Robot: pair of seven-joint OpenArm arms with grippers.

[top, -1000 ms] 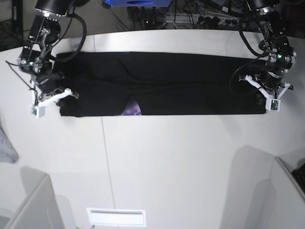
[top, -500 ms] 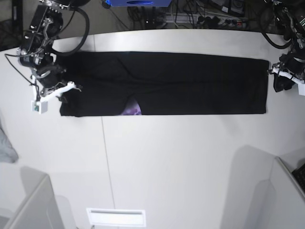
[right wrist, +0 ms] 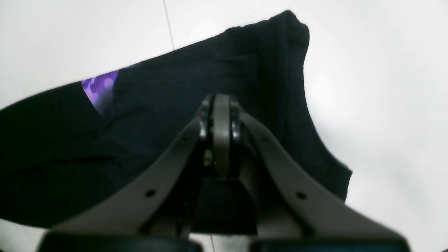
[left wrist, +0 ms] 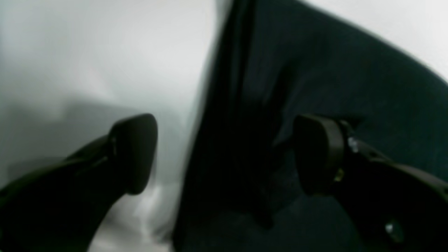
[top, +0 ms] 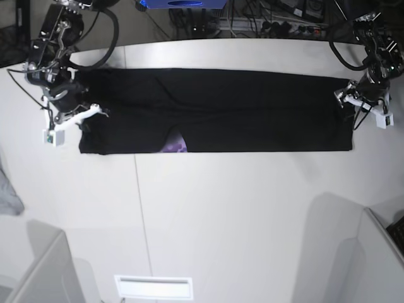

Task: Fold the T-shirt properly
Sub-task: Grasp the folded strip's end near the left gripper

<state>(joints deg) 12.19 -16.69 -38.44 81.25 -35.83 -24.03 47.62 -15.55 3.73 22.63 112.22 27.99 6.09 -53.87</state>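
T-shirt [top: 221, 110] lies flat on the white table [top: 240, 214] as a long black band running left to right near the far edge; a purple patch of print [top: 176, 146] peeks out at its near hem. Right gripper [right wrist: 217, 115] sits over the band's left end, fingers pressed together; whether cloth is caught between them cannot be told. Left gripper [left wrist: 224, 154] is at the opposite end, fingers spread wide, straddling the shirt's edge. Grey cloth [top: 7, 192] lies at the table's left border.
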